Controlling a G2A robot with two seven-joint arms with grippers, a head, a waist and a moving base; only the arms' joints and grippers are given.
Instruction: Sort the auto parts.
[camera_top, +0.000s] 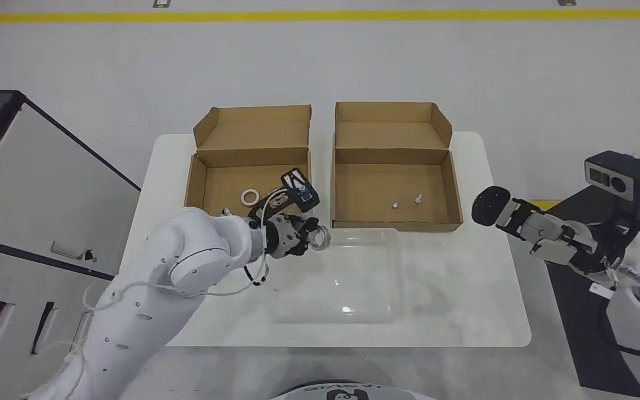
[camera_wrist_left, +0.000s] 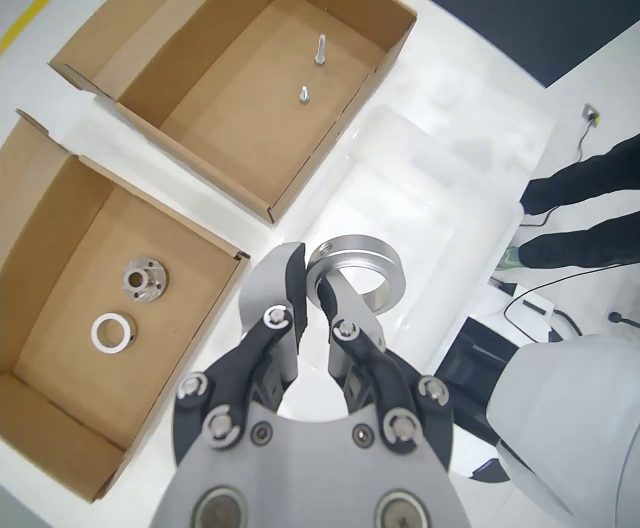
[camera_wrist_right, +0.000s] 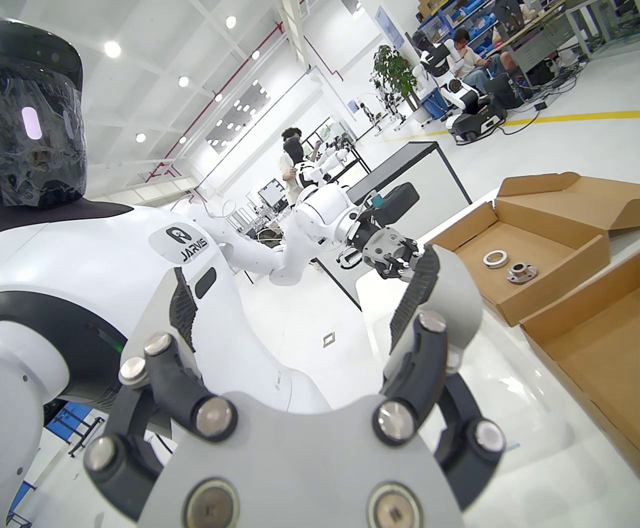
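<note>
My left gripper (camera_wrist_left: 310, 272) pinched the metal ring (camera_wrist_left: 360, 241) beside the left box (camera_wrist_left: 200, 325), right gripper (camera_top: 492, 207) jaws spread, at the table's (camera_top: 480, 300) right edge.

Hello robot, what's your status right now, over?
Left gripper shut on metal ring, above clear tray. Right gripper open, off to the side. Nothing blocks the near box.

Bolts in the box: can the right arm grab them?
Probably yes. The box is open on top, the bolts lie bare inside, and the right gripper hangs open and empty just beside it.
</note>
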